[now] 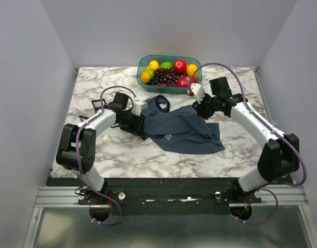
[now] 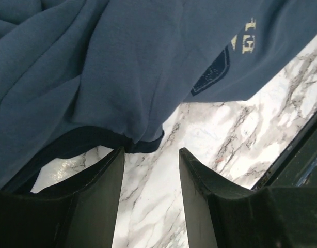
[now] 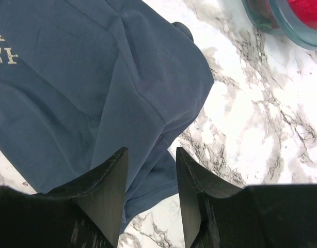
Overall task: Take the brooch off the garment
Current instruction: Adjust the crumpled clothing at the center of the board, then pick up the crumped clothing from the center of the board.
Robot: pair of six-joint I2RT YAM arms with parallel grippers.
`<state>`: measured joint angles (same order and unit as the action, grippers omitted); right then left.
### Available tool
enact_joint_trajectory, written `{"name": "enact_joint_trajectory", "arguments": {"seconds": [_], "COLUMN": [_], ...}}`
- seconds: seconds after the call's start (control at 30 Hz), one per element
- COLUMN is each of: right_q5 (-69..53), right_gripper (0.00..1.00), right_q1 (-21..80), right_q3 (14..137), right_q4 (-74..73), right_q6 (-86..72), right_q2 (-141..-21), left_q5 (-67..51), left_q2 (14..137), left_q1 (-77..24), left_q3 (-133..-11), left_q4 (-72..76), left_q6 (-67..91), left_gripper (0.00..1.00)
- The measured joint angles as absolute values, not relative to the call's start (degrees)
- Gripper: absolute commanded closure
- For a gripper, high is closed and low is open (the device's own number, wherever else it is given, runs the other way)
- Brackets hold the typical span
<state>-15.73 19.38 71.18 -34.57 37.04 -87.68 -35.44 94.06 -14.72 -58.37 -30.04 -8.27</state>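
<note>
The garment, dark slate-blue cloth with pale lettering, lies crumpled in the middle of the marble table. The brooch is hidden in every view. My left gripper is at the garment's left edge. In the left wrist view it is open over bare marble, its left fingertip touching the dark hem of the garment. My right gripper is at the garment's upper right corner. In the right wrist view it is open, with a fold of the garment lying under the gap and nothing pinched.
A clear teal bowl holding fruit and grapes stands at the back of the table, close behind the right gripper, and its rim shows in the right wrist view. The table's dark front edge runs well away from the left gripper.
</note>
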Motion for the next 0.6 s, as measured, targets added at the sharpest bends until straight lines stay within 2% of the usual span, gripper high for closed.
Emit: {"name": "enact_joint_trajectory", "arguments": {"seconds": [0.43, 0.5, 0.6], "right_q5": [-15.7, -15.7, -15.7], "right_gripper": [0.50, 0.50, 0.50], "right_q1": [19.4, 19.4, 19.3], "right_q3": [71.2, 71.2, 71.3], "right_q4": [-34.3, -34.3, -34.3], "right_q6": [36.1, 36.0, 36.0], "right_q2": [-88.6, -88.7, -89.1], "left_q5": [-27.7, -27.9, -28.5], "left_q2": [97.6, 98.5, 99.0], "left_q1": [-15.5, -15.6, -15.9], "left_q3": [-60.4, -60.7, -61.0], "left_q4": [-28.3, -28.4, -28.8], "left_q6": [-5.4, -5.3, -5.3], "left_gripper": [0.45, 0.48, 0.61]}}
